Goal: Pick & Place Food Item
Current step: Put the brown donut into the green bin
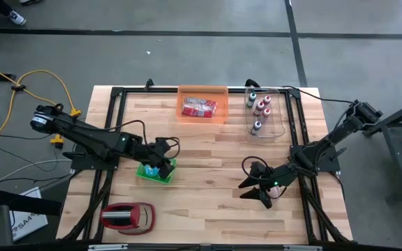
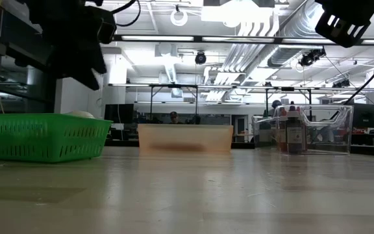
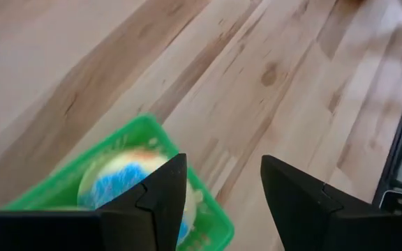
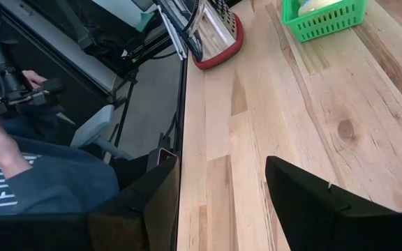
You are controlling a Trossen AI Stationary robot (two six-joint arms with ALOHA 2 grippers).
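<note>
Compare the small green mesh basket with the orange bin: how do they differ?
The green mesh basket has perforated walls and lies askew near the table's left middle, under the left tool; the orange bin has solid translucent walls and sits square at the far edge. The basket holds a rounded blue-and-yellow item; the bin holds red-and-white packets. Both are open-topped.

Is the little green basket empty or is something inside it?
Not empty. A round blue, yellow and white ball-like item sits inside the green basket, below the left claw.

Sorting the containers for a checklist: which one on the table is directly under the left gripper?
The green basket, under the left gripper; the orange bin and clear bin sit along the far edge.
</note>
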